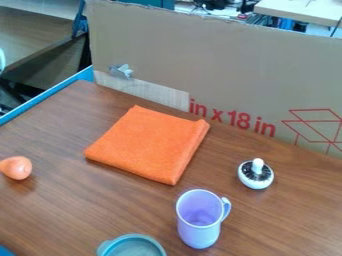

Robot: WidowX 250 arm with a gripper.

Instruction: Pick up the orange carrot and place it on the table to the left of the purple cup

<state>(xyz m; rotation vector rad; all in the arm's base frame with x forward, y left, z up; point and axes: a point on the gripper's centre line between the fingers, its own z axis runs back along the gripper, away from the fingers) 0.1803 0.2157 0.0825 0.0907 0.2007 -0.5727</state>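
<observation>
A: And the pincer: was it wide, narrow or loaded?
B: Couldn't tell! But the orange cloth (148,145) lay folded on the table (60,215), and the purple mug (198,232) stood upright near it!
A: How much was done?
B: Folding looked finished; what was left, I couldn't judge!
A: The count?
B: One cloth, one mug, and there were one teal bowl (133,245) below, one white knobbed piece (256,175) rightward, one orange rounded thing (16,168) at the left edge

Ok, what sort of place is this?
Probably a lab or workshop: a cardboard panel stands along a wood-grain table, with a pale worktop and clutter beyond.
</observation>
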